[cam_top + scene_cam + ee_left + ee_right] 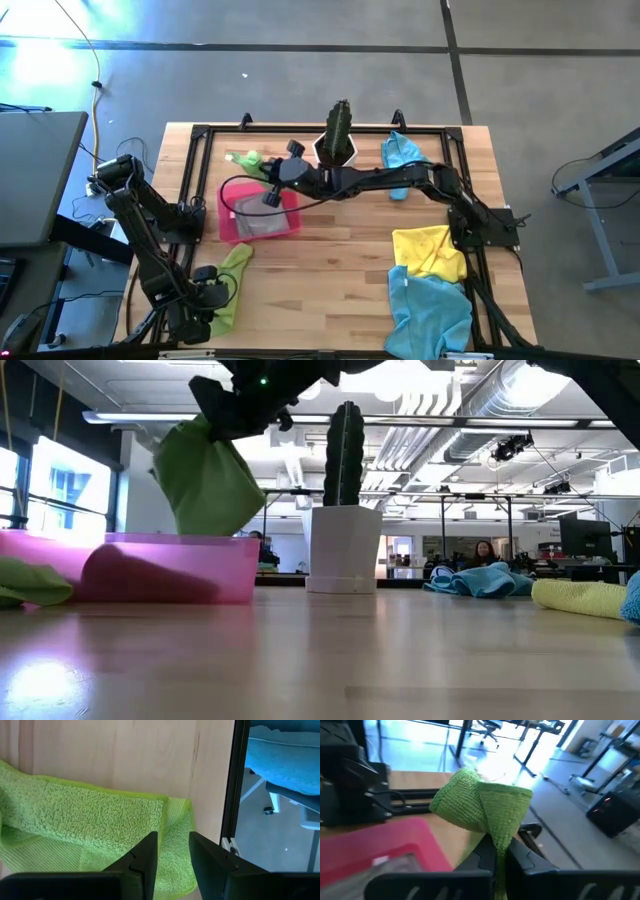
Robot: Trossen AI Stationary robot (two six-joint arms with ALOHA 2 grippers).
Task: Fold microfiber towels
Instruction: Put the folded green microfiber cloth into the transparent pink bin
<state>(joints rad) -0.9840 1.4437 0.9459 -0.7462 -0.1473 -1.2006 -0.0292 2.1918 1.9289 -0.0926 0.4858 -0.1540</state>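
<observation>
My right gripper (264, 166) reaches across the table from the right and is shut on a lime green towel (205, 475). The towel hangs above the far left part of the pink tray (170, 570). A second lime green towel (232, 285) lies flat near the front left corner. My left gripper (172, 857) points down over this towel's edge beside the table's rim, with a gap between its fingers. My right gripper pinches a thin bit of the green towel (496, 837) between its two fingers. The fingers come nearly level from the table's right. The towel hangs slack below them (200, 500), clear of the tray. Whether my left gripper touches the towel under it I cannot tell.
A cactus in a white pot (338, 140) stands at the far middle, with a light blue towel (402, 160) to its right. A yellow towel (430, 250) and another light blue one (430, 312) lie at the front right. Something grey (265, 225) lies in the tray.
</observation>
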